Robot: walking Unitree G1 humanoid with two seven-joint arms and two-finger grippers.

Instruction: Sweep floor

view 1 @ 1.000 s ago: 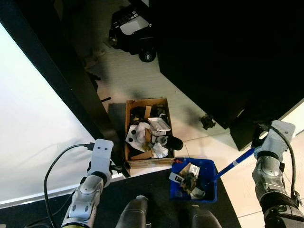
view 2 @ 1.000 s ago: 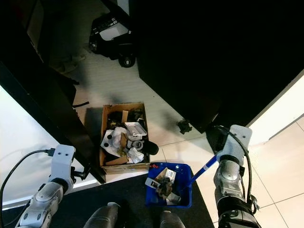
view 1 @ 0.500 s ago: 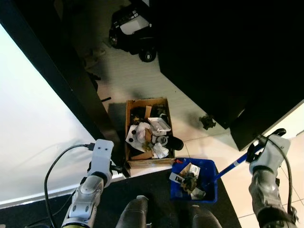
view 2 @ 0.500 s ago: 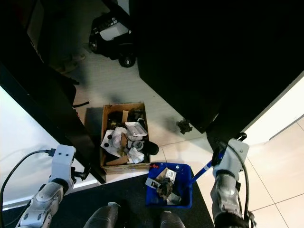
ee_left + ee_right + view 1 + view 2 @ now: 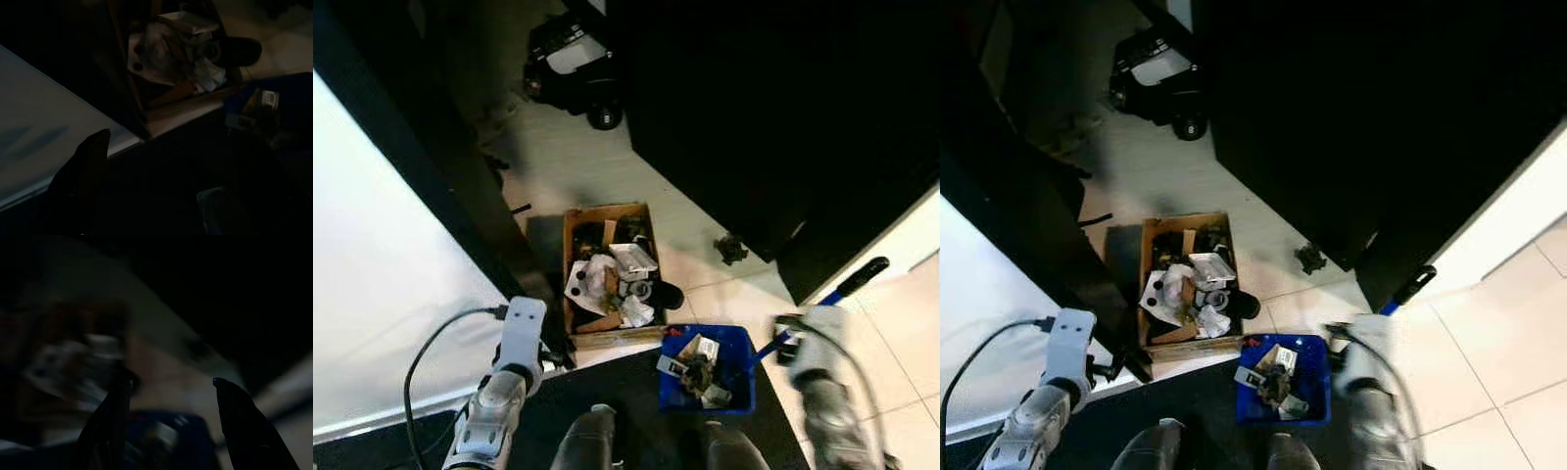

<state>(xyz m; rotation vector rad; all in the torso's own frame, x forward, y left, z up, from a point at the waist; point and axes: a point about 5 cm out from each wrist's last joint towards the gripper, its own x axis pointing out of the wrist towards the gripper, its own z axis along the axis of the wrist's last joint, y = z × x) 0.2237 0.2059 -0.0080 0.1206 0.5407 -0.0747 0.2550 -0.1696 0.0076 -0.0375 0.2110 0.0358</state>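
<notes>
Your right gripper is hanging blurred with fingers spread, gripping nothing. The blue plastic dustpan full of scraps is sitting just at its 9 o'clock, its long blue handle with black grip running toward 2 o'clock, nearest your right arm.

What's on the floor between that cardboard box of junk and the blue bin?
Almost nothing: in the left eye view the cardboard box and blue bin sit nearly corner to corner, with a sliver of pale floor between.

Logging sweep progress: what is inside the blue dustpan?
The blue dustpan holds a heap of mixed scraps: pale paper or card bits and darker debris. Whatever lies beneath the heap is covered.
</notes>
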